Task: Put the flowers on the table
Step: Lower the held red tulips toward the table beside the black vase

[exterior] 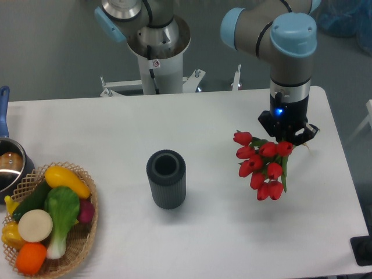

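Note:
The flowers (263,164), a bunch of red tulip buds with green stems, hang at the right side of the white table (203,232). My gripper (286,137) points down at a slight tilt and is shut on the stem end of the flowers. The buds spread down and to the left of the gripper. I cannot tell whether the lowest buds touch the tabletop. The fingertips are mostly hidden behind the stems and the gripper body.
A dark ribbed cylinder (166,178) stands upright at the table's middle. A wicker basket (87,229) with colourful vegetables sits at the front left corner. A pot with a blue handle (7,165) is at the left edge. The table's right edge lies close to the flowers.

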